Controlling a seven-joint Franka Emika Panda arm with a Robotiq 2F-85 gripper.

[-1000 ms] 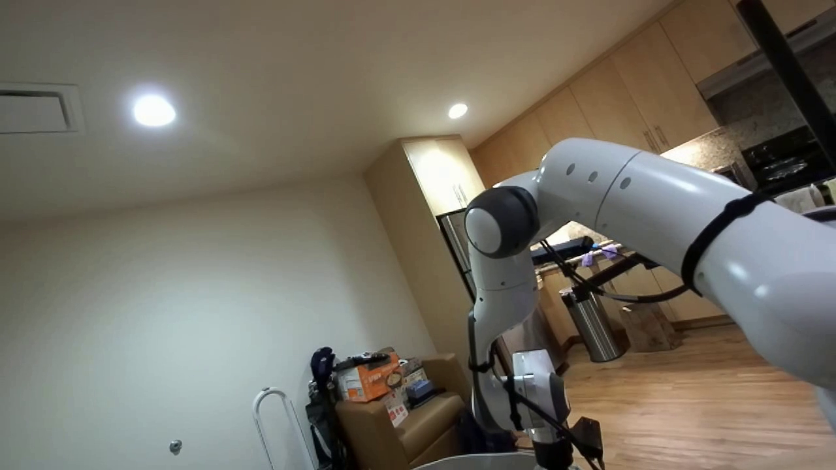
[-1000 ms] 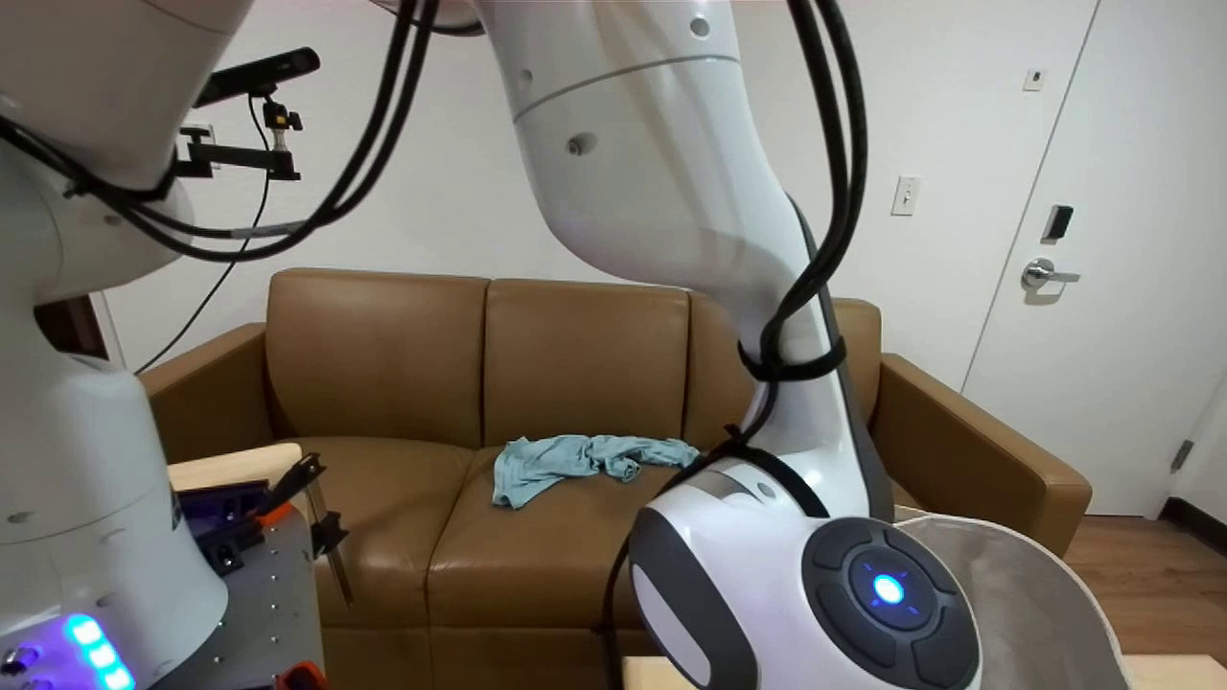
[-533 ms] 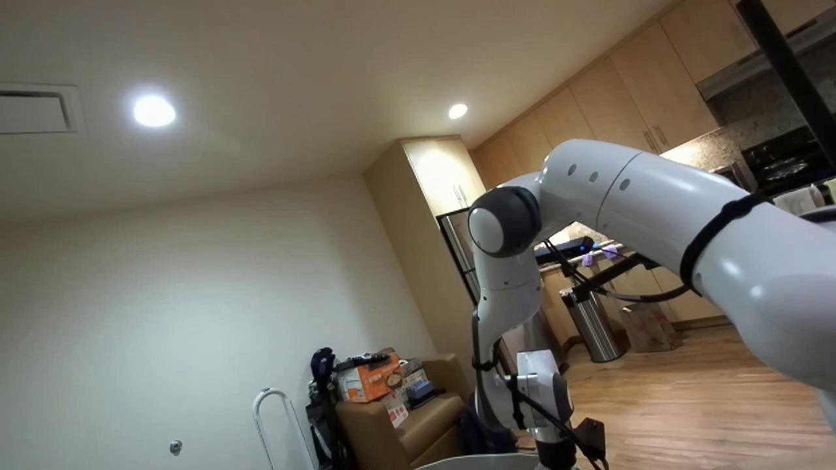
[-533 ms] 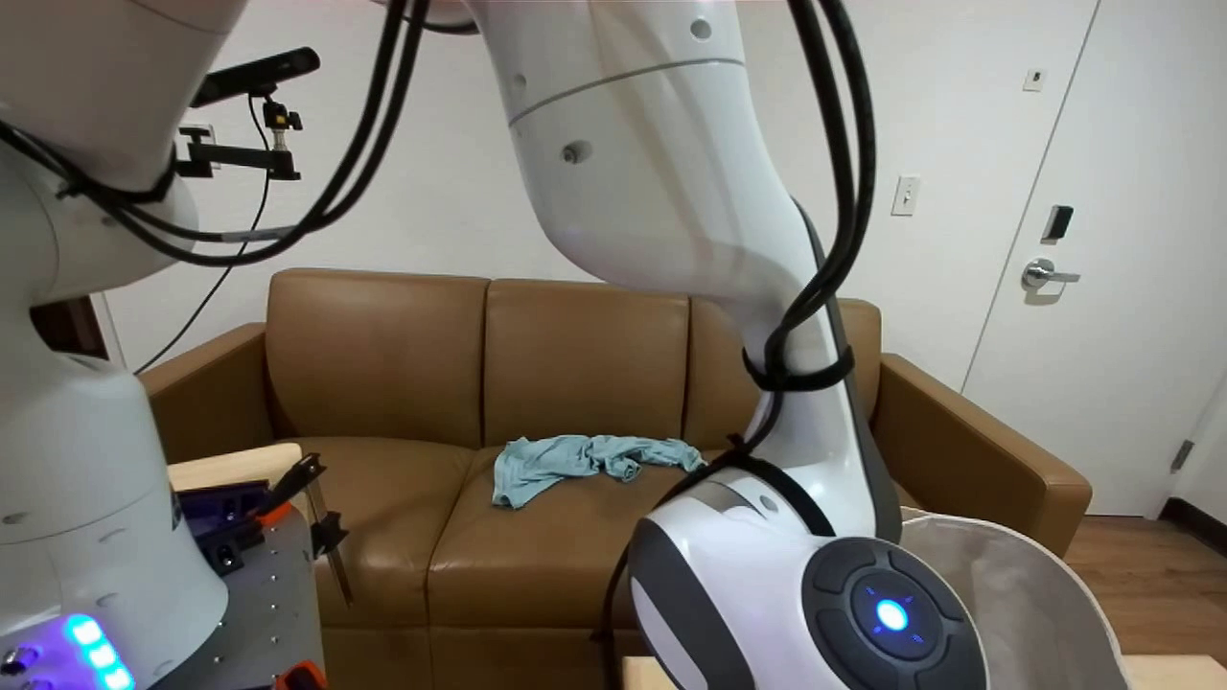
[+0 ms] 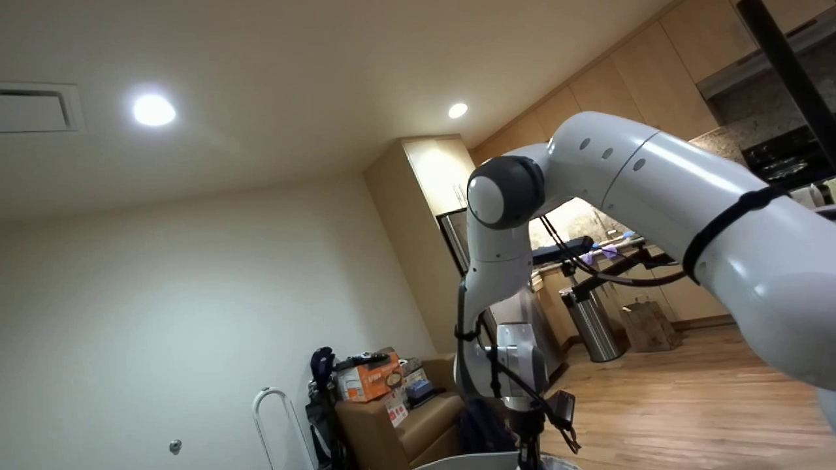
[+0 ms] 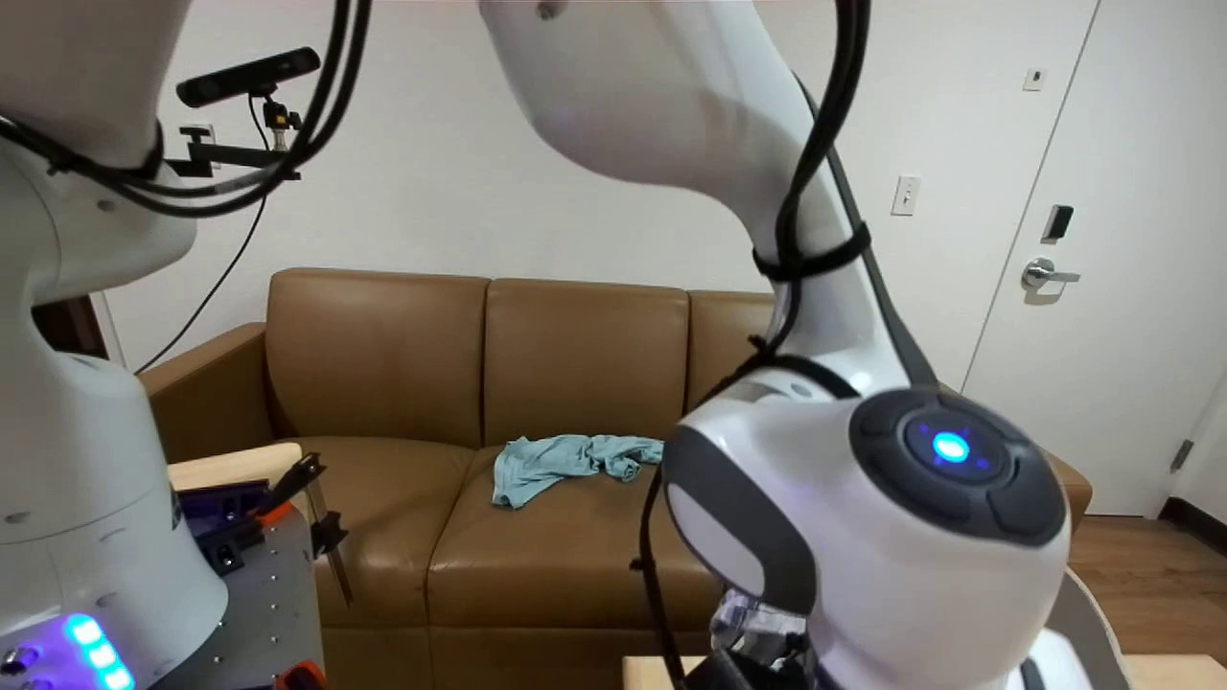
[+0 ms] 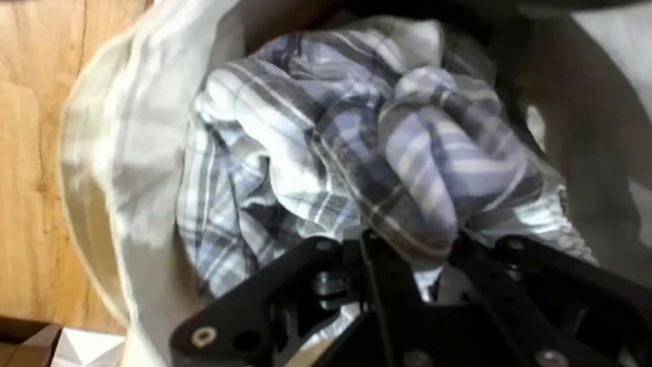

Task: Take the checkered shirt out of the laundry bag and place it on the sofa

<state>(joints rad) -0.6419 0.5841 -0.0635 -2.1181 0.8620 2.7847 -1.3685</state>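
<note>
The black, two-fingered metal gripper point(image 7: 413, 248) sits at the bottom of our wrist view, its fingers narrow and gripping a fold of the grey, white and lavender checkered fabric shirt point(image 7: 326, 148). We find the rest of that shirt bunched in the mouth of the round, off-white fabric laundry bag point(image 7: 145, 168), whose walls stand around it; we cannot tell how much of it rises above the rim. In an exterior view we see the long, brown, leather-look sofa point(image 6: 585, 364), with a crumpled teal cloth point(image 6: 551, 465) on its seat. There, our white, jointed robot arm point(image 6: 824, 489) overlaps one end of that cloth.
</note>
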